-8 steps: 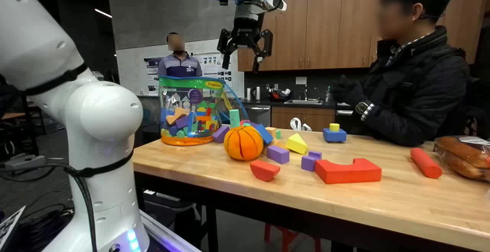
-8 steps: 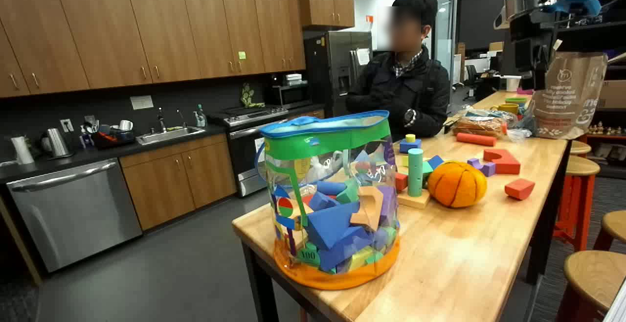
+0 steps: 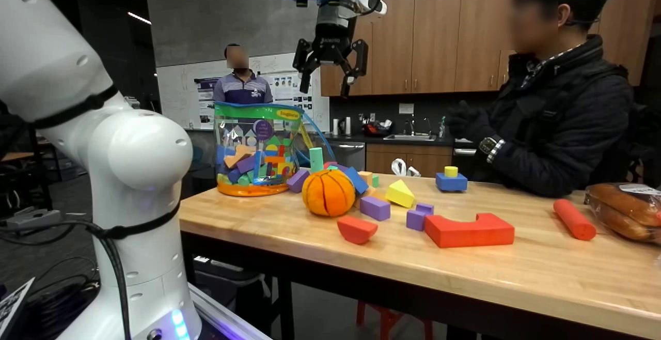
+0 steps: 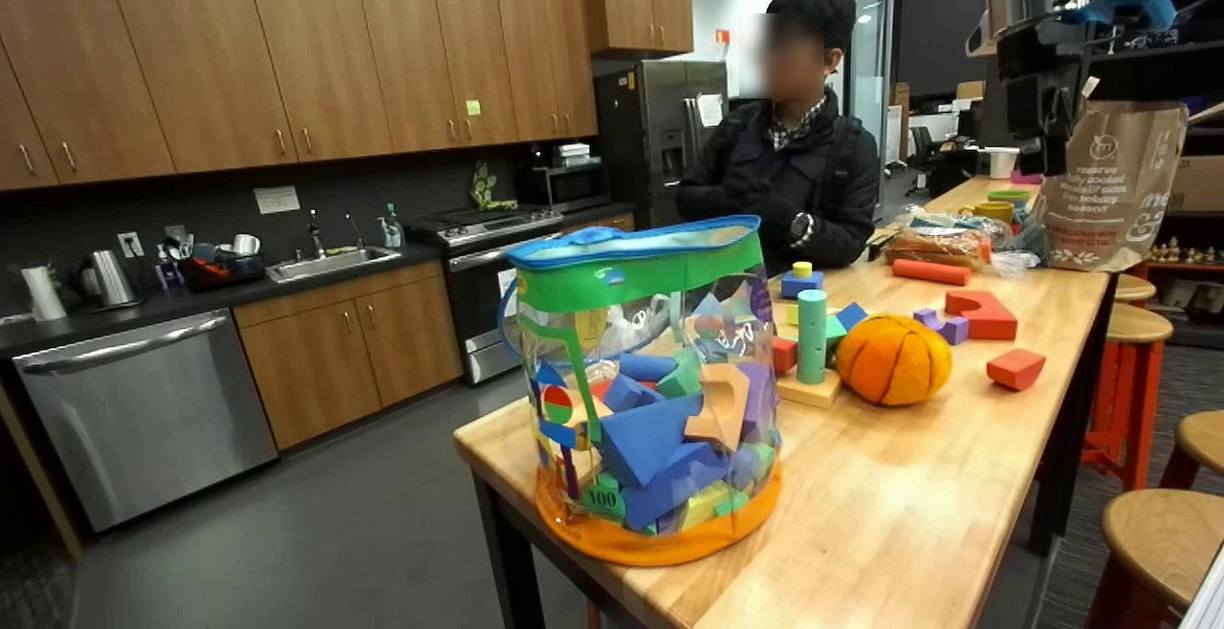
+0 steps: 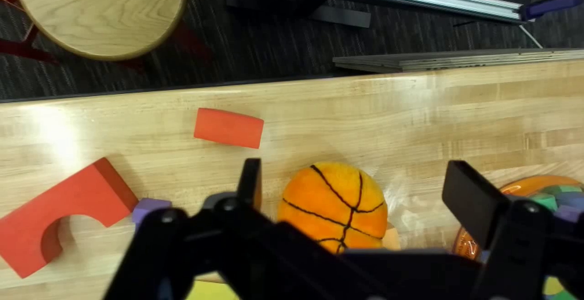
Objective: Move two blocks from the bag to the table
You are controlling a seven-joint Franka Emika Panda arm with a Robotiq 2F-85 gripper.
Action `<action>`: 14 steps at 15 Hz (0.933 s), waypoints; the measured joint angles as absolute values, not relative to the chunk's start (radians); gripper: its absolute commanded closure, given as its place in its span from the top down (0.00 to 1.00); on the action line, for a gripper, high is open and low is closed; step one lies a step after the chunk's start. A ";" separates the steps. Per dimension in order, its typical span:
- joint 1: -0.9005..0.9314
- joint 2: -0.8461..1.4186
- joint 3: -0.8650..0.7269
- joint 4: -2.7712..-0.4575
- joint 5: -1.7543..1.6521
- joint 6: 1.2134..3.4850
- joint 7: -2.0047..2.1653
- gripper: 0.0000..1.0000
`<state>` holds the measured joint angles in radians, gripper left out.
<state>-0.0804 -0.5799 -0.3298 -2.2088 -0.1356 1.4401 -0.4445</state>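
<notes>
Wrist view: the black two-fingered gripper [image 5: 354, 176] stands spread wide and grasps nothing; an orange plush ball [image 5: 335, 206] with black seams shows below the gap. In both exterior views, the clear plastic bag [image 4: 639, 281] with green upper band and orange base stands upright on the light-wood butcher-block tabletop [image 4: 861, 514], to one side of the gripper. Inside it lie the multicoloured blocks [image 4: 674, 484] to be moved, heaped at random. Handling: the blocks appear to be foam; expect them to be light, slightly compressible, hard to damage and not slippery. Apply low force. The large blue wedge-shaped block [image 4: 645, 438] offers a suitable pick: take hold across its flat triangular ends, as its sloping faces may squeeze out of the grip. Neighbouring blocks may crowd the approach. The bag wall should be thin and flexible: enter from above, without touching the rim, to avoid snagging or tipping. How wide the top opening stands cannot be told.
</notes>
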 measured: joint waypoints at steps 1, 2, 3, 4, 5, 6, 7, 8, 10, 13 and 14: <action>-0.080 -0.580 -0.330 -2.209 -0.136 1.440 -0.444 1.00; -0.080 -0.580 -0.330 -2.209 -0.136 1.440 -0.444 1.00; -0.080 -0.580 -0.330 -2.209 -0.136 1.440 -0.444 1.00; -0.080 -0.580 -0.330 -2.209 -0.136 1.440 -0.444 1.00; -0.080 -0.580 -0.330 -2.209 -0.136 1.440 -0.444 1.00; -0.080 -0.580 -0.330 -2.209 -0.136 1.440 -0.444 1.00; -0.080 -0.580 -0.330 -2.209 -0.136 1.440 -0.444 1.00; -0.080 -0.580 -0.330 -2.209 -0.136 1.440 -0.444 1.00; -0.080 -0.580 -0.330 -2.209 -0.135 1.440 -0.444 1.00; -0.080 -0.580 -0.323 -2.208 -0.136 1.440 -0.444 1.00; -0.080 -0.579 -0.318 -2.204 -0.137 1.440 -0.444 1.00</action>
